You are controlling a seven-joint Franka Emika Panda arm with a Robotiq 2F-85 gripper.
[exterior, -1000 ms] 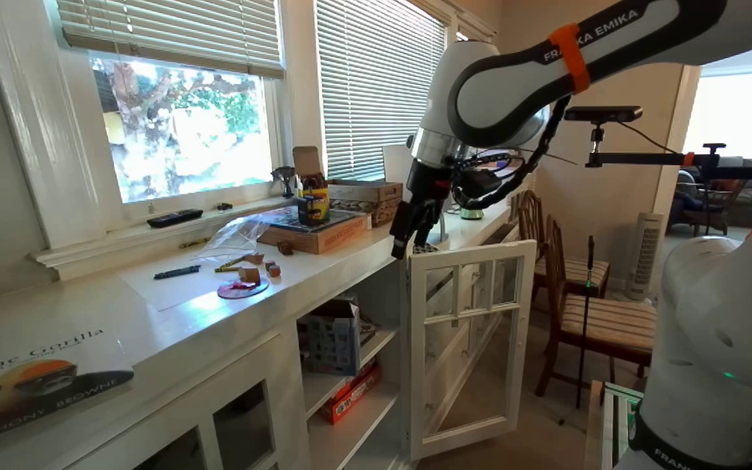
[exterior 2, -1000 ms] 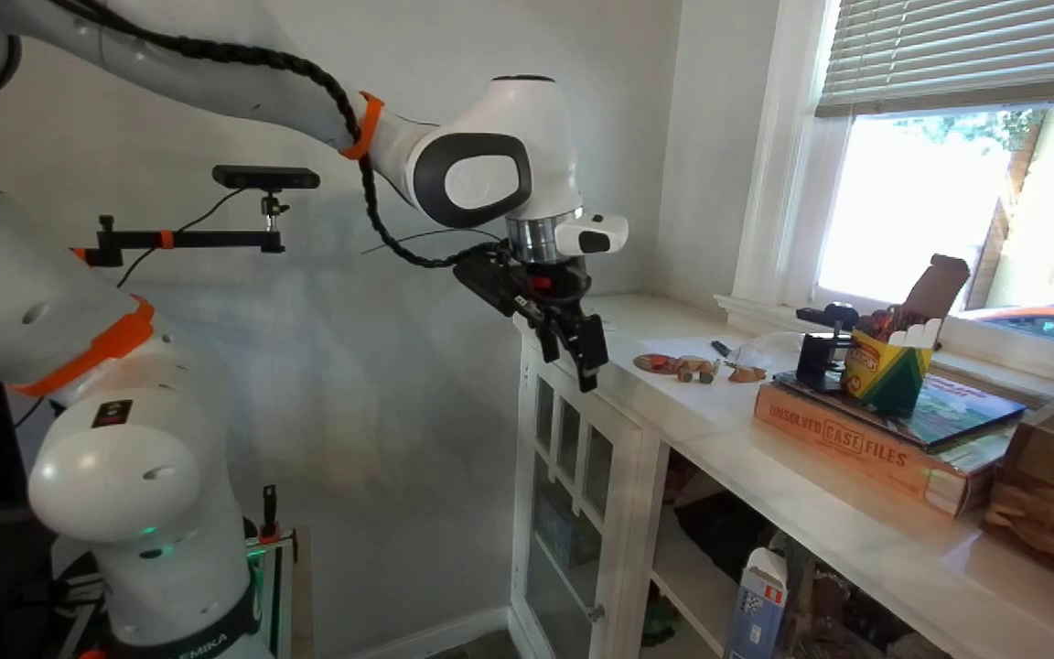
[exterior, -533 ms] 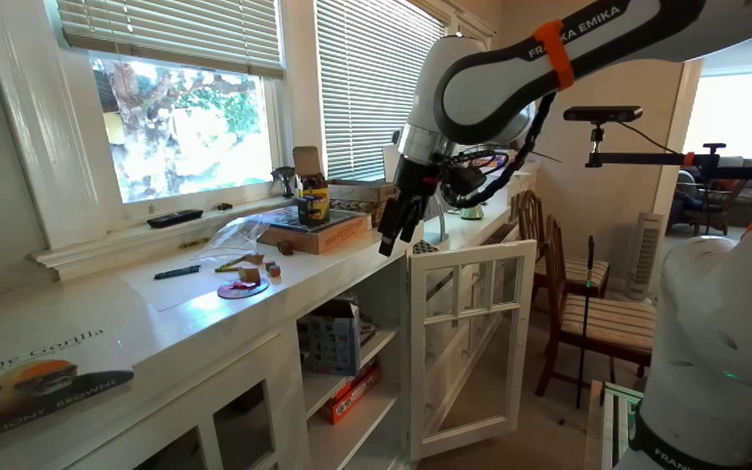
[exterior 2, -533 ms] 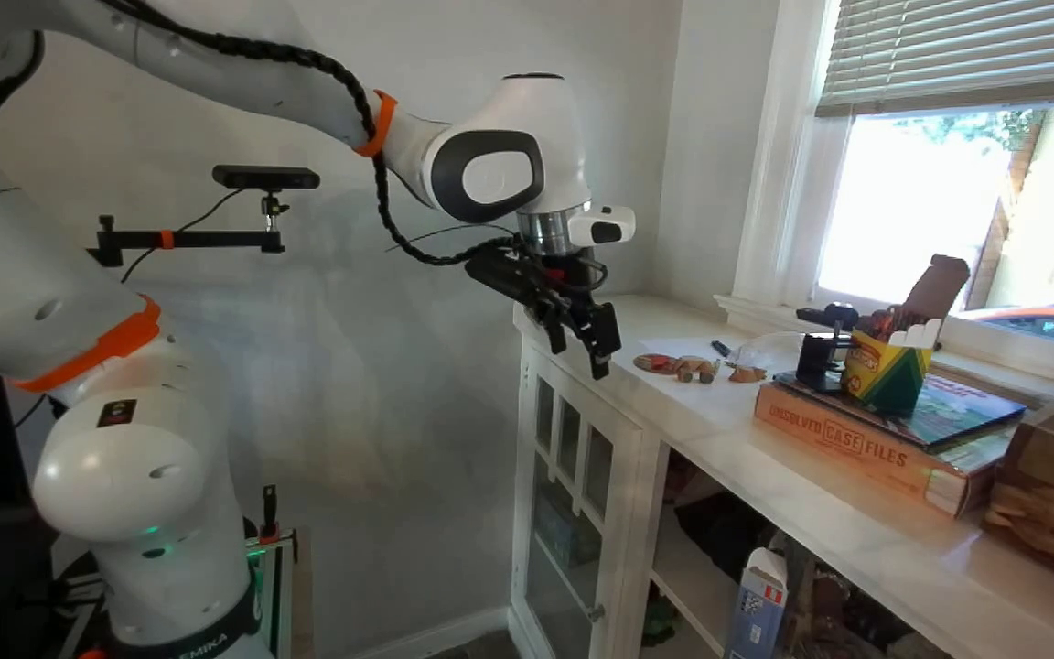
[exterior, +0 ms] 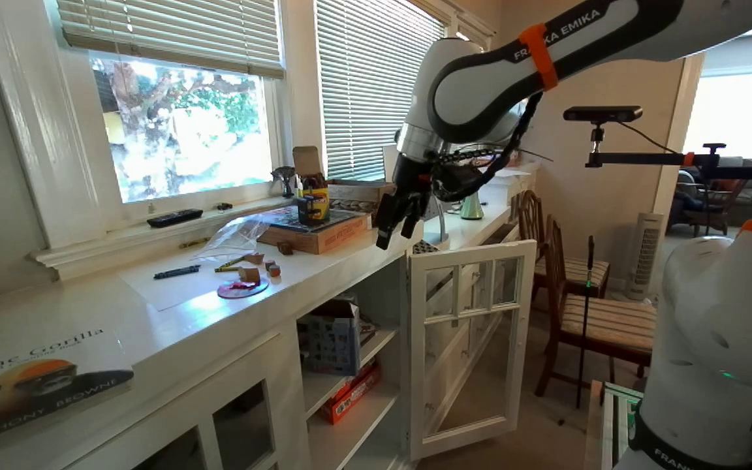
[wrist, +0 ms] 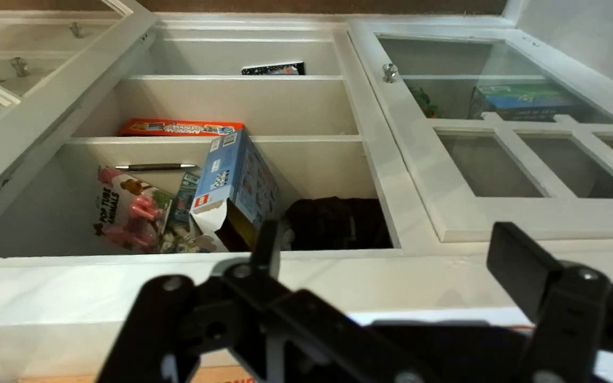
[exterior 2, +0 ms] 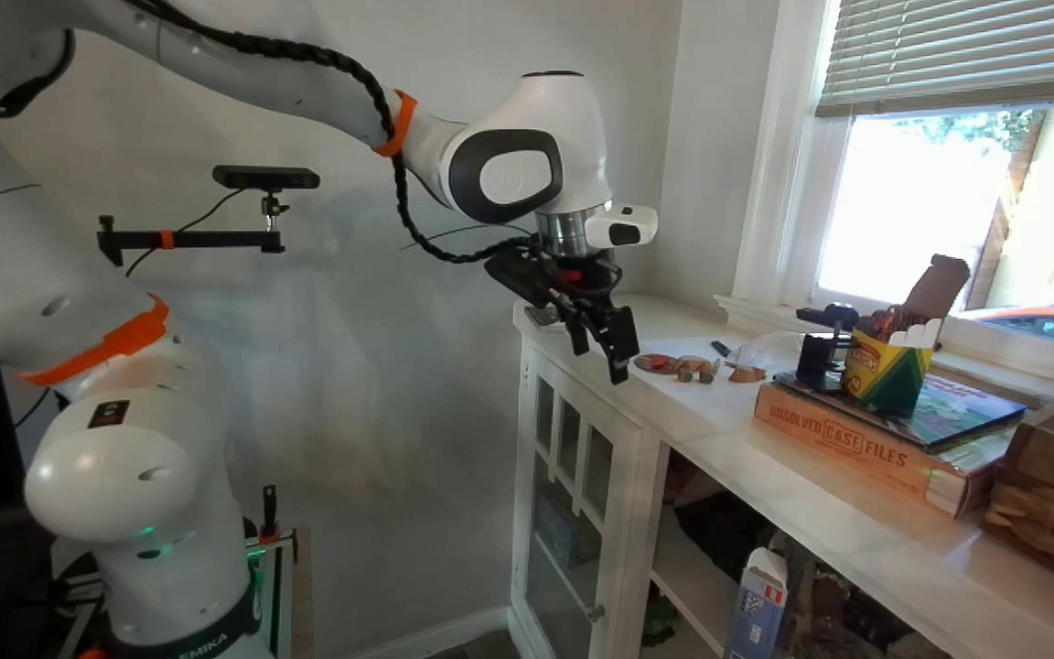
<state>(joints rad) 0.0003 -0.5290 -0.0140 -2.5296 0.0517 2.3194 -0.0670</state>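
A: In an exterior view, how are the jaws standing?

B: They're standing wide apart, released, pointing down near the front edge of the white painted table [exterior: 304,271]. To their left an orange cardboard game box [exterior: 333,237] is lying; below and to their right, a white glass-paned wooden door [exterior: 472,314] is standing swung outward.

A: What's lying to the right of the jaws in an exterior view?

B: Small tan blocks [exterior 2: 747,374] are lying there on the table. Farther right, a yellow-and-green cardboard crayon box [exterior 2: 891,373] is standing above the game box.

A: And the wrist view?

B: The black fingers [wrist: 522,266] are stretching across the bottom, well apart, the table's edge showing between them. Past the left-hand one, on a white shelf [wrist: 317,165] below, a blue cardboard box [wrist: 237,181] is standing upright; farther off, a flat red-orange box [wrist: 179,128] is lying lower down.
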